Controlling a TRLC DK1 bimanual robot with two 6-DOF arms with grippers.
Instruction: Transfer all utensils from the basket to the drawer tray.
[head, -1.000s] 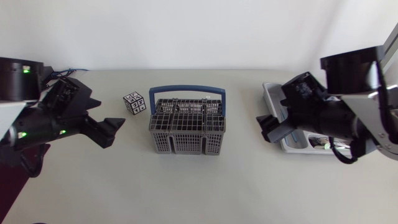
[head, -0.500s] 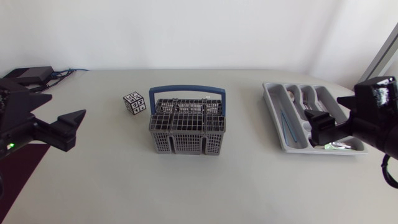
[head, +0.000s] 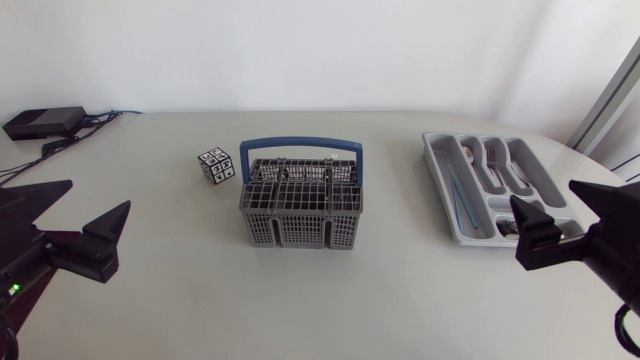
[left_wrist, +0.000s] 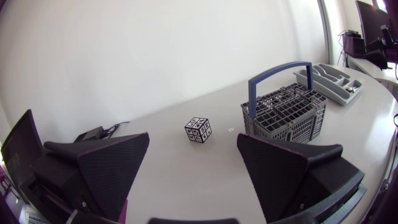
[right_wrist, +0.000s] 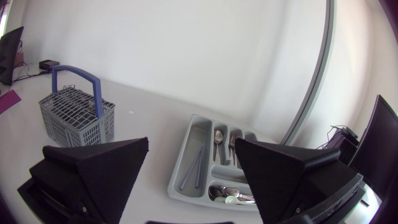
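The grey wire basket (head: 300, 208) with a blue handle (head: 300, 148) stands mid-table; I cannot tell whether anything lies under its grid top. The grey drawer tray (head: 455, 215) lies at the right, holding spoons, forks (head: 492, 165) and two blue sticks (head: 458, 200). My left gripper (head: 100, 193) hovers open and empty at the near left, well away from the basket (left_wrist: 286, 112). My right gripper (head: 542, 190) hangs open and empty over the tray's near end. In the right wrist view the tray (right_wrist: 186, 134) lies under and ahead of that gripper (right_wrist: 191, 149), and the basket (right_wrist: 78, 115) stands off to the side.
A black-and-white patterned cube (head: 216, 165) sits just left of the basket, ahead of the left gripper (left_wrist: 193, 149) as cube (left_wrist: 199, 130). A black box (head: 45, 122) with cables lies at the far left corner. The table's front edge is out of view.
Both arms have drawn back from the middle toward the near outer corners. The right arm now covers less of the tray. Both grippers stayed open.
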